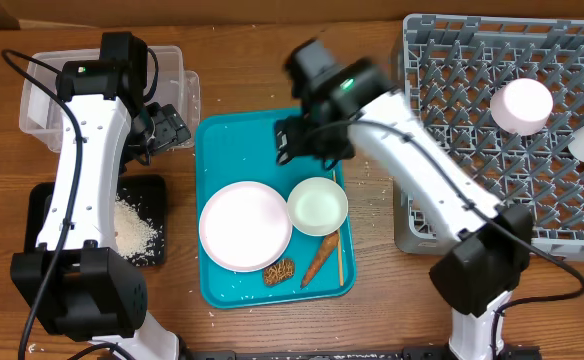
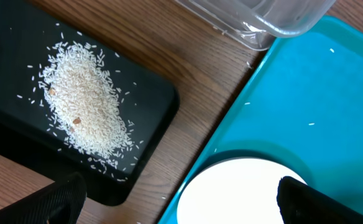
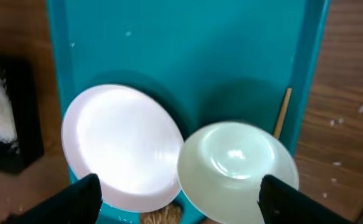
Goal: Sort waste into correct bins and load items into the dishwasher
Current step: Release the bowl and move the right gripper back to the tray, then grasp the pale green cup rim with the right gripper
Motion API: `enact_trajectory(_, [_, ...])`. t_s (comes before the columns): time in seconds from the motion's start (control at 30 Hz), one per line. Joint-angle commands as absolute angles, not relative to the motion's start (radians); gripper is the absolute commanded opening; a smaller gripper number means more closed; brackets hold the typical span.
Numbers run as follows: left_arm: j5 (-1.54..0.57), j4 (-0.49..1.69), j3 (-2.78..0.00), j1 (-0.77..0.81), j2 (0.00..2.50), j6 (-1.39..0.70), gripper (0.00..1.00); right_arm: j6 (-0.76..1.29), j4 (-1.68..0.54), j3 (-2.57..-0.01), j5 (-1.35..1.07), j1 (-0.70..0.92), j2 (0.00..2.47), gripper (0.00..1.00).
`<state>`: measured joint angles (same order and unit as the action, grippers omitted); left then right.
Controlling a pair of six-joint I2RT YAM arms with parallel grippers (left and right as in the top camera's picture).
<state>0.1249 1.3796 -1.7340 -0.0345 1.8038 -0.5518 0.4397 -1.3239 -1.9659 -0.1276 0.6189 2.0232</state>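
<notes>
A large white plate (image 1: 245, 225) and a smaller white bowl (image 1: 318, 205) lie side by side on the teal tray (image 1: 222, 140). A carrot-like piece (image 1: 319, 262) and a brown ridged lump (image 1: 279, 271) lie near the tray's front edge. Rice (image 1: 137, 230) is heaped on the black tray (image 1: 47, 210). My right gripper (image 3: 184, 202) hangs open above the plate (image 3: 122, 143) and bowl (image 3: 234, 165), holding nothing. My left gripper (image 2: 181, 205) is open too, over the table between the black tray (image 2: 150, 106) and the plate (image 2: 231, 193). Two white cups (image 1: 520, 105) stand in the grey dish rack (image 1: 452, 60).
The clear tub (image 1: 177, 70) stands at the back left, partly hidden by my left arm. A thin wooden stick (image 1: 338, 250) lies along the teal tray's right edge. Loose rice grains dot the table between the teal tray and the rack.
</notes>
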Motion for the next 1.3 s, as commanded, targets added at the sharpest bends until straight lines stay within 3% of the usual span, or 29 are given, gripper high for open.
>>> enact_trajectory(0.0, [0.138, 1.379, -1.728, -0.032, 1.799, -0.569, 1.00, 0.665, -1.234, -1.843, -0.030, 0.641, 2.024, 0.79])
enact_trajectory(0.17, [0.138, 1.380, -1.728, -0.032, 1.799, -0.569, 1.00, 0.770, -1.113, -1.705, -0.033, 0.641, 2.024, 0.68])
enact_trajectory(0.43, [0.138, 1.379, -1.728, -0.032, 1.799, -0.569, 1.00, 0.826, -0.977, -1.557, -0.081, 0.641, 2.028, 0.67])
enact_trajectory(0.8, [0.138, 1.379, -1.728, -0.033, 1.799, -0.569, 1.00, 0.853, -0.928, -1.549, -0.107, 0.656, 2.089, 0.67])
enact_trajectory(0.9, [0.138, 1.379, -1.728, -0.033, 1.799, -0.569, 1.00, 0.858, -0.928, -1.550, -0.106, 0.656, 2.090, 0.59])
enact_trajectory(1.03, [0.138, 1.379, -1.728, -0.032, 1.799, -0.569, 1.00, 0.857, -0.931, -1.555, -0.106, 0.656, 2.090, 0.39])
enact_trajectory(1.27, [0.138, 1.380, -1.728, -0.032, 1.799, -0.569, 1.00, 0.833, -0.997, -1.623, -0.098, 0.656, 2.089, 0.21])
